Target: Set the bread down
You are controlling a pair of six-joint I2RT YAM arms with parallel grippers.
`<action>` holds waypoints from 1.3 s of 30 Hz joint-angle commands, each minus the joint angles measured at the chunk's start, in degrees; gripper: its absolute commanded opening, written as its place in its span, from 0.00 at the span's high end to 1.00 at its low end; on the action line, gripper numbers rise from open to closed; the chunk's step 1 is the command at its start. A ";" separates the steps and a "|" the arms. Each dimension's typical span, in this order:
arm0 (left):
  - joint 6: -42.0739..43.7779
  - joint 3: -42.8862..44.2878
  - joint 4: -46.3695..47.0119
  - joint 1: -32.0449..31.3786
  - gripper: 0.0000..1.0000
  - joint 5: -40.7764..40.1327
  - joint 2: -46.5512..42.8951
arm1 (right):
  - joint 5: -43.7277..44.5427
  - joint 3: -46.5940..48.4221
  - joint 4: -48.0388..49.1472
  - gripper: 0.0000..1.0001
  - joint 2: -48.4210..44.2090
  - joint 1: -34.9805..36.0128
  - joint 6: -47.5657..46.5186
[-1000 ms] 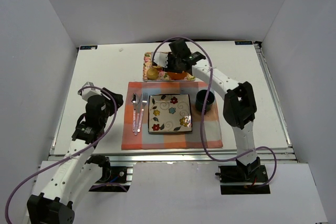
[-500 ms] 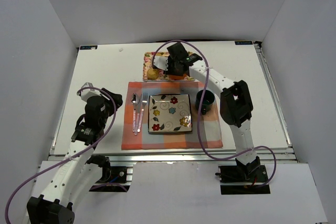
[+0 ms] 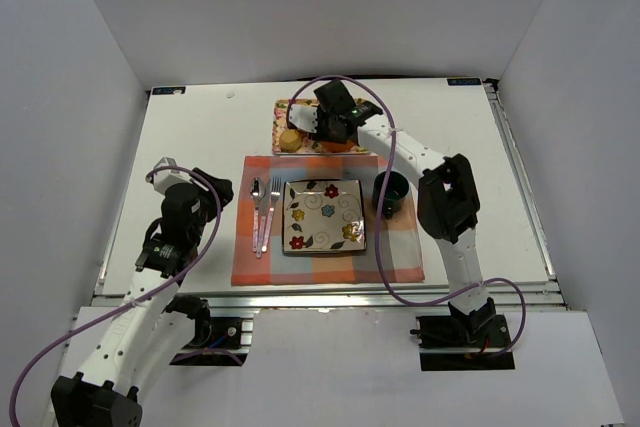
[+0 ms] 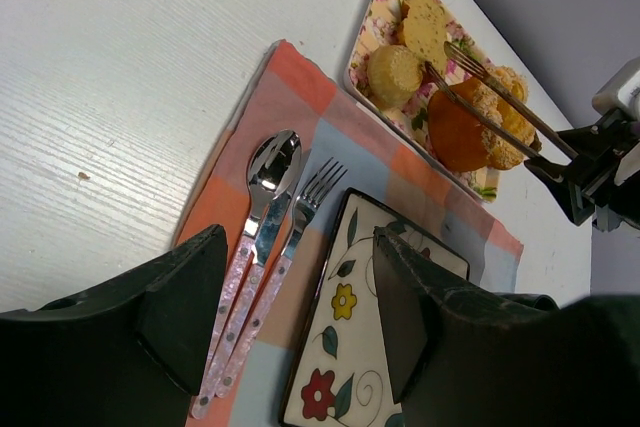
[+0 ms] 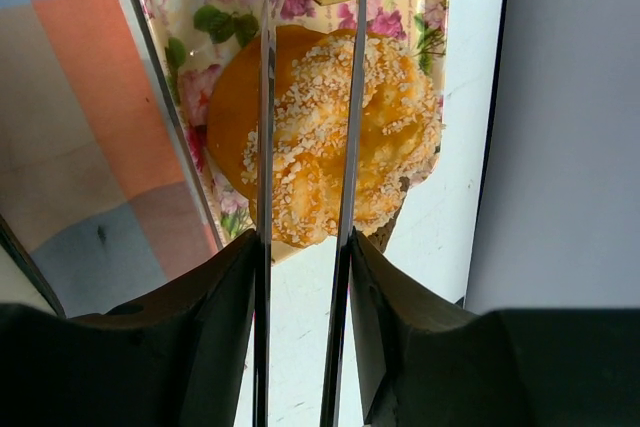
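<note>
The bread (image 5: 340, 137) is golden with a bumpy, crumbed top and lies on the flowered tray (image 5: 170, 7) against an orange piece (image 5: 230, 107). My right gripper (image 5: 305, 247) is shut on metal tongs (image 5: 265, 97), whose two blades stand apart and run over the bread. In the left wrist view the tongs (image 4: 490, 97) hang just above the bread (image 4: 510, 122), their tips reaching past it. From the top the right gripper (image 3: 335, 119) covers most of the bread. My left gripper (image 4: 300, 297) is open over the bare table just left of the placemat, holding nothing.
An empty flowered plate (image 3: 325, 232) sits on the checked placemat (image 3: 255, 262), with a spoon (image 3: 257, 209) and fork (image 3: 272, 209) to its left and a dark cup (image 3: 390, 190) to its right. The tray also holds a tan bun (image 4: 393, 72) and a pale slice (image 4: 425, 27).
My right gripper has barely moved over the tray, keeping the tongs over the food. The left arm has stayed still.
</note>
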 commanded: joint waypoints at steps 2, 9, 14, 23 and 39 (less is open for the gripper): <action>0.20 -0.19 -0.22 0.26 0.30 -0.31 -0.48 | 1.45 3.40 1.92 0.55 -1.88 0.65 3.68; 0.03 -0.46 -0.65 0.26 0.30 -0.31 -1.19 | -1.71 8.49 3.33 0.54 0.23 0.83 12.99; 0.02 -0.02 -1.36 0.18 0.30 -0.66 -1.27 | -2.77 10.16 5.00 0.57 2.07 0.74 18.27; 0.02 0.69 -1.80 0.26 0.30 -0.66 -0.66 | -4.00 11.57 6.06 0.59 5.85 2.06 30.66; -0.15 -0.37 -1.27 0.18 0.30 -0.66 -0.66 | 2.67 10.69 7.46 0.62 9.02 3.81 39.90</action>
